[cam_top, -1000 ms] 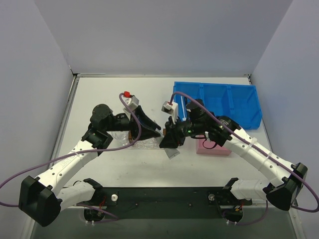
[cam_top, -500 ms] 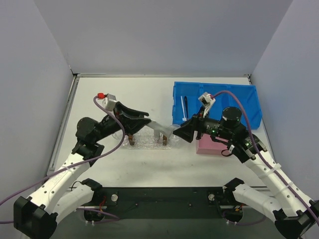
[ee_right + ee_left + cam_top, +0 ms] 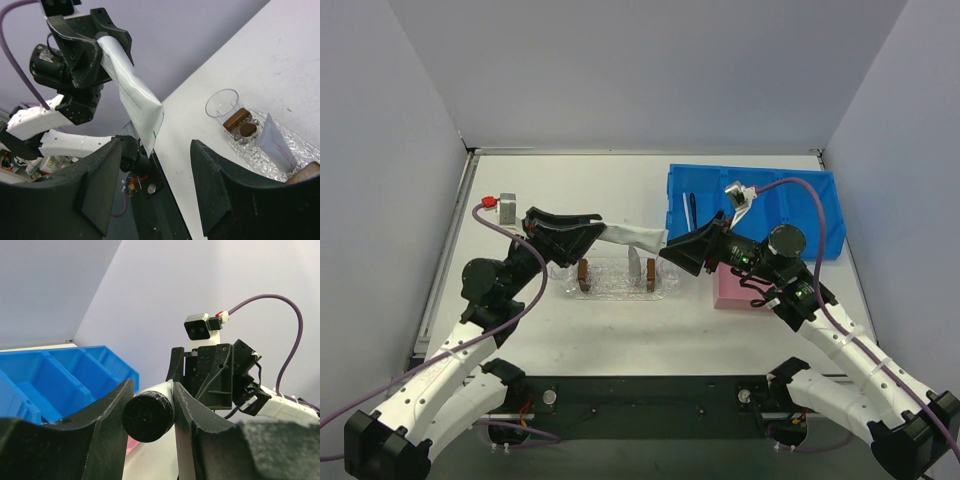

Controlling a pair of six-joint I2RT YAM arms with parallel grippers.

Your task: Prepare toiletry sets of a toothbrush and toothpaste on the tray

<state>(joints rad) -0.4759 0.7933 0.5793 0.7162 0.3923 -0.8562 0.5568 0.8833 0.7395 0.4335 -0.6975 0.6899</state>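
Toothpaste (image 3: 635, 237) aloft in left jaws

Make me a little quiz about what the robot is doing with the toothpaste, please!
1. True or false: the left hand is shut on a toothpaste tube, holding it up in the air.
2. Pick one: what lies on the tray? A) a second toothpaste tube B) a spoon C) a sock
3. Fill in the word: the right hand is ___, with its fingers on either side of the held tube's flat end.

Key: 1 true; 2 A; 3 open.
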